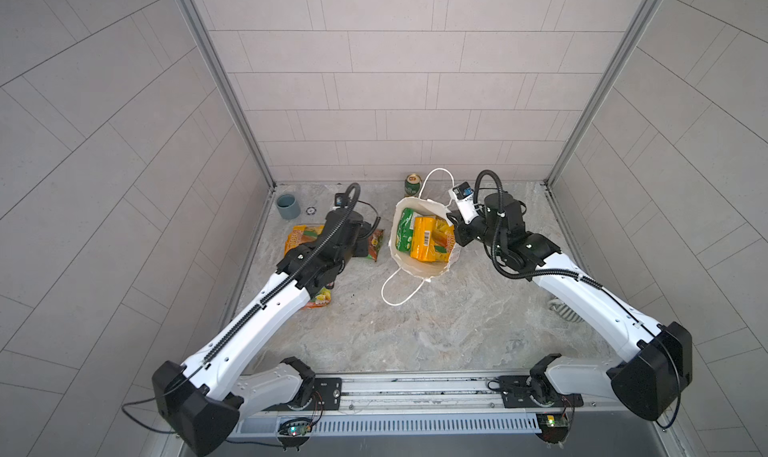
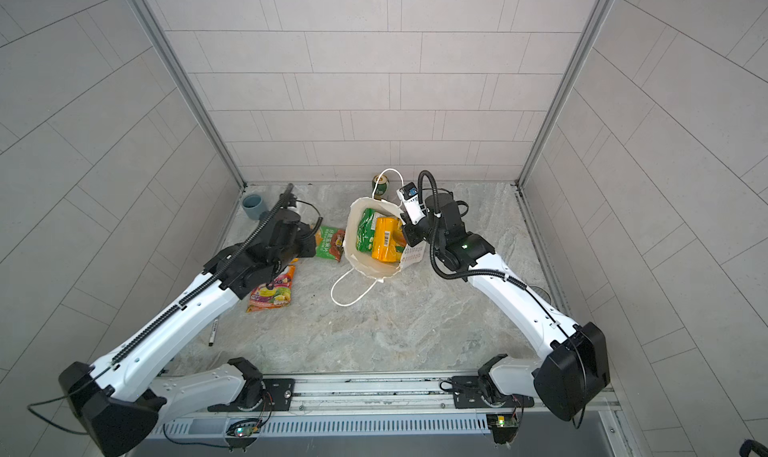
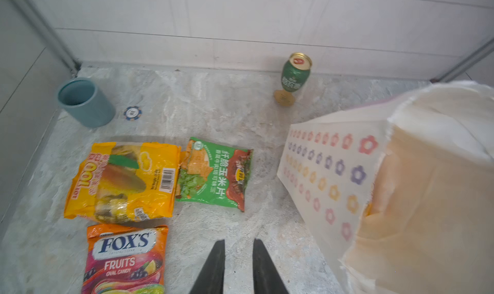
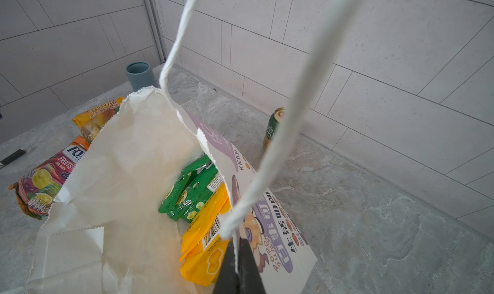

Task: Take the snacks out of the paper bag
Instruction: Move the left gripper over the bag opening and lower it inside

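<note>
Grey marbled counter (image 1: pixel 415 330), pale tiled walls on three sides. The paper bag (image 1: pixel 419 270) stands toward the back of the counter with its mouth gaping upward. Its near cord handle (image 1: pixel 399 292) lies looped on the counter, and its far cord handle (image 1: pixel 436 174) stands up. Inside the bag are a green packet (image 4: pixel 192 191) and a yellow packet (image 4: pixel 205 241) with a barcode showing, pressed side by side. I cannot tell whether more lies beneath them. Three snacks are out on the counter, left of the bag in both top views. The green chip packet (image 3: pixel 216 175) lies nearest the bag. The 100 packet (image 3: pixel 123 180) touches it on the side away from the bag. The FOX'S packet (image 3: pixel 125 260) lies just beside the 100 packet, on the side toward the arm bases. The right tool (image 4: pixel 236 245) is at the bag's right rim, jaws pinched tight on the paper edge just below the far handle's root. The left tool (image 3: pixel 238 263) is over bare counter between the FOX'S packet and the bag's flower-print side. Its jaws are a narrow gap apart with nothing between them. A green drink can (image 3: pixel 295 73) stands behind the bag at the back wall. A grey-blue cup (image 3: pixel 85 101) sits in the corner well left of the bag, with a poker chip (image 3: pixel 132 113) just beside the cup.
</note>
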Available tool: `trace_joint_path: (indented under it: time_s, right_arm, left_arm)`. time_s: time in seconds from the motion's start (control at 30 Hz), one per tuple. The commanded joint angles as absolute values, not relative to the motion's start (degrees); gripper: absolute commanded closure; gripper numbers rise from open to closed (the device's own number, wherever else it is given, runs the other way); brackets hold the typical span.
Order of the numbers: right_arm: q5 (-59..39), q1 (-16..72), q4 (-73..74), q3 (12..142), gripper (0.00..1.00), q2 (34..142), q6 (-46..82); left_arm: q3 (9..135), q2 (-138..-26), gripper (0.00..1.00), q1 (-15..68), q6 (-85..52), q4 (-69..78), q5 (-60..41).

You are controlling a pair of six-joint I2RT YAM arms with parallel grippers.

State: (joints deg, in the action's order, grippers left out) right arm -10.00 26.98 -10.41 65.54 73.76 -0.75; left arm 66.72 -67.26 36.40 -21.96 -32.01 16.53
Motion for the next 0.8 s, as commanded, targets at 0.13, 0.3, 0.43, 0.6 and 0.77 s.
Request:
trace_joint_path:
  time_s: [0.13, 0.3, 0.43, 0.6, 0.77]
  right_arm:
    - [-7.8, 27.4, -7.5, 64.7, 1.0, 72.9, 2.9]
    - [-9.1, 28.0, -4.2, 62.5, 1.0, 72.3, 3.8]
    - [-10.7, 29.2, -2.0, 60.0, 1.0, 71.6, 2.8]
    - [-11.0, 30.2, -1.1, 57.2, 1.0, 70.0, 1.8]
    - [-12.3, 31.3, 1.3, 54.0, 1.0, 66.3, 0.8]
  left_arm:
    - [65.0, -68.7, 0.85, 41.0, -17.4, -18.9, 12.5]
    - [67.0, -71.0, 0.87, 43.8, -13.7, -19.1, 12.8]
    - [69.4, -74.6, 0.87, 44.9, -12.2, -21.9, 10.7]
    - [69.5, -76.9, 0.86, 45.9, -11.6, -21.0, 10.0]
    - [69.9, -78.9, 0.86, 45.9, -11.6, -19.7, 9.4]
